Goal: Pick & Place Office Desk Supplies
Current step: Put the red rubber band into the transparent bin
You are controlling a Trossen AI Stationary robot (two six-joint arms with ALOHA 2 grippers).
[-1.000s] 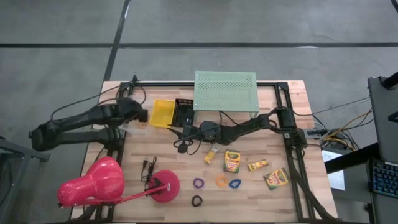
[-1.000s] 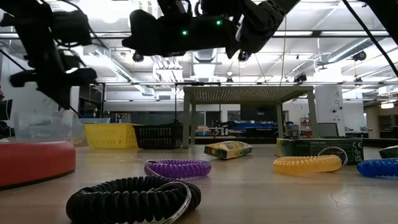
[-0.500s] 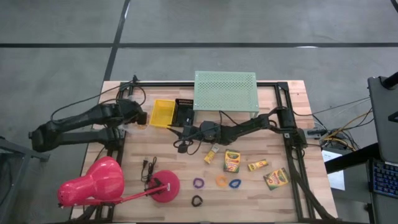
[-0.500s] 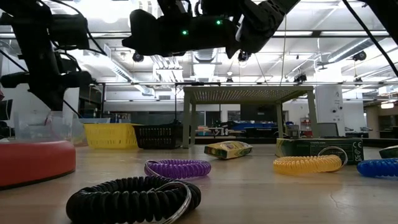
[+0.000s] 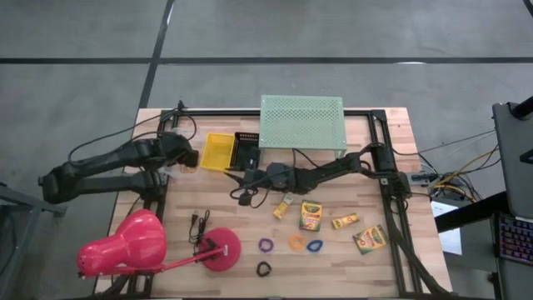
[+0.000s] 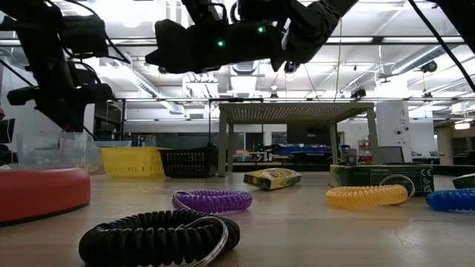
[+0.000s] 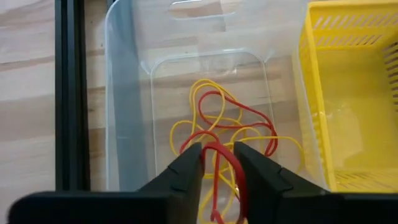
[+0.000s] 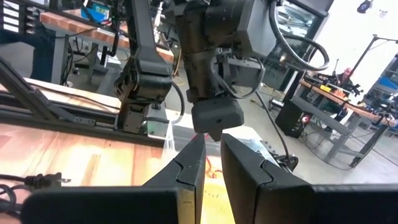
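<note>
My left gripper hangs open, pointing down into a clear plastic bin at the table's left. The bin holds yellow and red rubber bands. A red band's loop stands in the gap between the fingers. My right gripper hovers level at mid-table, its fingers a narrow gap apart with nothing between them. Several crayon boxes and several ring loops lie flat on the table to the right and near side. My left gripper has the red band's loop between its parted fingers, which point down into the bin. The band runs down along the inner face of one finger. I cannot tell whether it touches that finger. Its lower part is hidden behind the fingers.
A yellow basket and a black basket stand right of the clear bin. The mint-green shelf is at the far edge. A pink desk lamp lies at the near left. Black cables lie beside it.
My left gripper has turned slightly above the clear bin while staying in place.
</note>
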